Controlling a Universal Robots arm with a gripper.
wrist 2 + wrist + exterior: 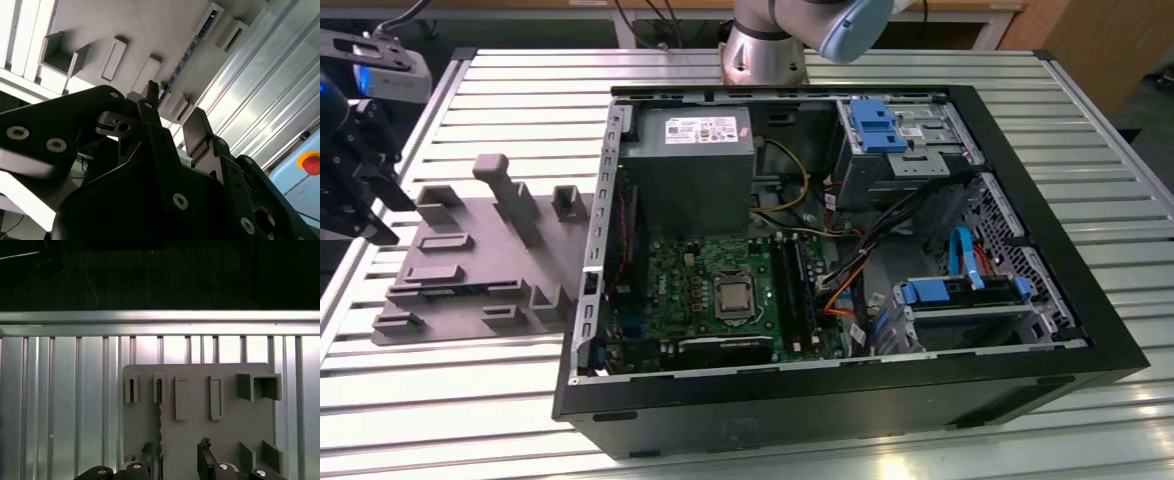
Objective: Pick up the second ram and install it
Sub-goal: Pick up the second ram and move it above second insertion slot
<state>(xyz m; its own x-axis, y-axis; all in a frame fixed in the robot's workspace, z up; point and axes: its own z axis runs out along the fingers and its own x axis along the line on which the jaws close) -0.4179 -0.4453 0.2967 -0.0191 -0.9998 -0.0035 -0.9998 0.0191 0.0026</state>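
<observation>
First wrist view: gripper (175, 446) above gray holder (230, 430), jaws open astride the second ram (160, 410), standing edge-up there, ungripped. Pick-up approach, seemingly; calls for centring before closing.

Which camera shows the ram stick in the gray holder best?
The second wrist view: the second ram shows its blue-green length, seated in the gray holder. The first wrist view gives a thin dark edge; the exterior view, a faint blue sliver.

One computer case (854, 405), one motherboard (678, 290), one grey fixture tray (480, 250), one ram stick (160, 420).
</observation>
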